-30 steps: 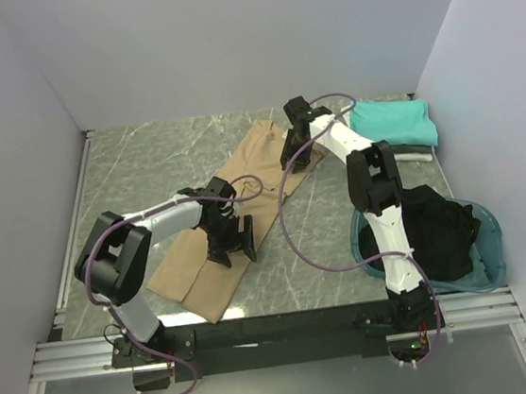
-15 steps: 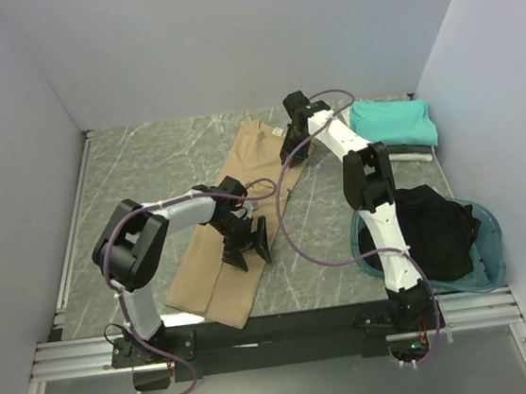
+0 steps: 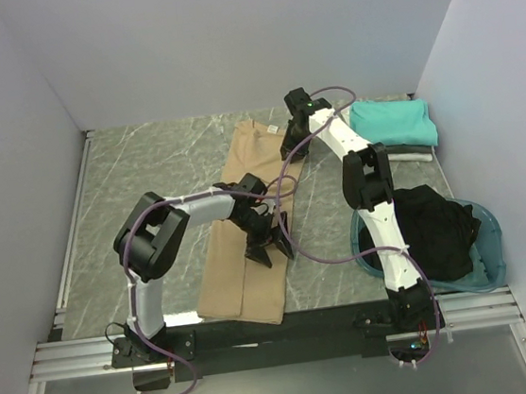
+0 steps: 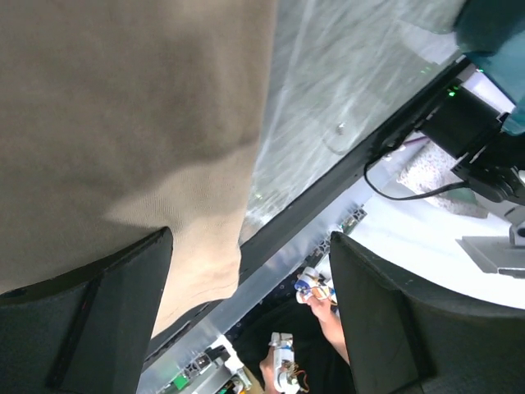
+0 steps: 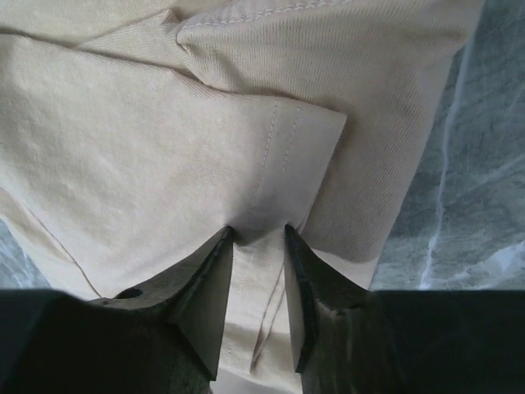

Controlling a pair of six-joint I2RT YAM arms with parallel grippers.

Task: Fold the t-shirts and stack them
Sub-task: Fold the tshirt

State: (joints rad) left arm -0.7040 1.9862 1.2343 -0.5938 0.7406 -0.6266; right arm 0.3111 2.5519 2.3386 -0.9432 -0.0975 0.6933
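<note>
Your right fingers stand a little apart on the far end of the long, folded tan cloth t-shirt (image 3: 236, 290), probably to anchor it on the grey marbled worktop (image 3: 146, 172). Your left fingers (image 4: 107, 304) stand wide apart over the right edge of its near half, holding nothing. No label or writing is readable.

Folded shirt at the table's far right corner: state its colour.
Teal; the folded teal cloth t-shirt shows best in the top external view.
</note>
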